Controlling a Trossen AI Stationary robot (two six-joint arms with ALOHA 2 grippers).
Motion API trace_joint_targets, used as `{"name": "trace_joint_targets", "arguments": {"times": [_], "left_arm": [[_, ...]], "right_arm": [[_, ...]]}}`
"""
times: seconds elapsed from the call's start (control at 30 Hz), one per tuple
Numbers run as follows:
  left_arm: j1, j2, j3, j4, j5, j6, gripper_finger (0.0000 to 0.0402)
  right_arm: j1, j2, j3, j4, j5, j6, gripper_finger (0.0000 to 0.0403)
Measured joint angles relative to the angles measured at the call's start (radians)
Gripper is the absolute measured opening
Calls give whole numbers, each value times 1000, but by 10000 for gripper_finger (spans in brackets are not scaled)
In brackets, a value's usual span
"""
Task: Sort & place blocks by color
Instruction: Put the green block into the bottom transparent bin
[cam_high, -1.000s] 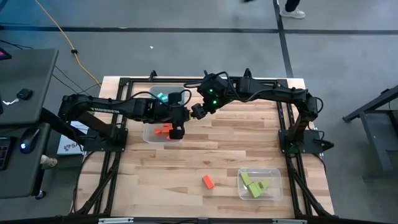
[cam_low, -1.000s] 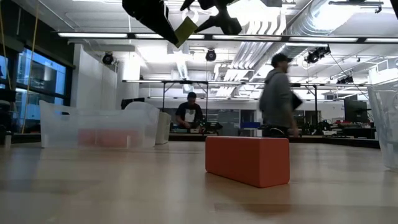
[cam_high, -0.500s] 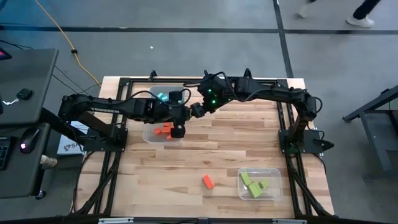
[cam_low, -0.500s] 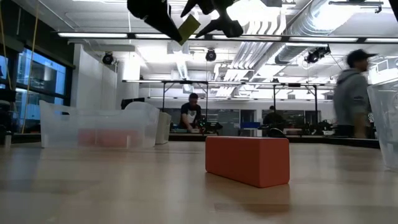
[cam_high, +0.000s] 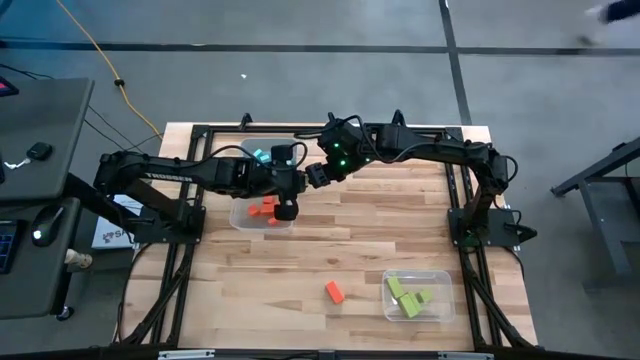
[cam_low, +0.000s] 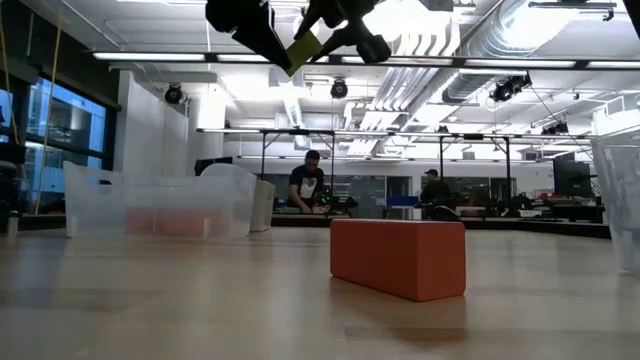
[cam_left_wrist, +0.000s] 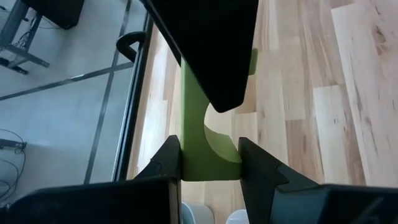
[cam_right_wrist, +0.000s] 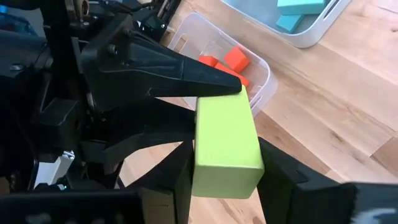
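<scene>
A yellow-green arch block (cam_low: 303, 48) hangs high above the table's far middle, held between both grippers. My left gripper (cam_left_wrist: 210, 158) is shut on one end of it. My right gripper (cam_right_wrist: 227, 168) meets it from the opposite side and is shut on the other end. In the high view the two grippers (cam_high: 303, 184) meet just beyond the bin of red-orange blocks (cam_high: 262, 210). One red-orange block (cam_high: 334, 291) lies flat on the table toward the near edge. My left gripper pinches one leg of the arch (cam_left_wrist: 211, 167) between its two fingers, which slant downward from the table's left. The arch is lifted clear of the table, its hollow side toward one finger. My right gripper pinches the arch's other end (cam_right_wrist: 225, 163) by two opposite sides between its two fingers. It comes slanting down from the table's right. The left gripper's finger (cam_right_wrist: 161, 68) lies on the far end of the same block.
A clear bin (cam_high: 415, 295) with green blocks stands at the near right. A white tray (cam_right_wrist: 305, 18) with blue blocks sits at the far edge beside the red bin. In the low view the red-orange block (cam_low: 398, 258) stands in the foreground. People are in the room behind.
My right gripper has shut on the free end of the green arch block; in the low view its fingers stood spread around the block before and are now on it. Both arms have stayed in place, and the block has not moved.
</scene>
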Motion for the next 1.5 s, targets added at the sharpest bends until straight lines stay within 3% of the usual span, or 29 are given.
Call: {"name": "trace_joint_targets", "arguments": {"times": [0.3, 0.63, 0.8, 1.03, 1.5], "left_arm": [[-1, 0, 0, 1, -3, -1, 79], [-1, 0, 0, 8, 13, -2, 181], [-1, 0, 0, 4, 11, -2, 213], [-1, 0, 0, 2, 6, -11, 215], [-1, -1, 0, -49, -71, -110, 213]], "right_arm": [[1, 0, 0, 0, 0, -2, 118], [2, 0, 0, -48, 9, -35, 118], [7, 0, 0, -120, 14, -53, 118], [54, 0, 0, -251, 34, -98, 118], [222, 1, 0, -622, 262, -159, 118]]}}
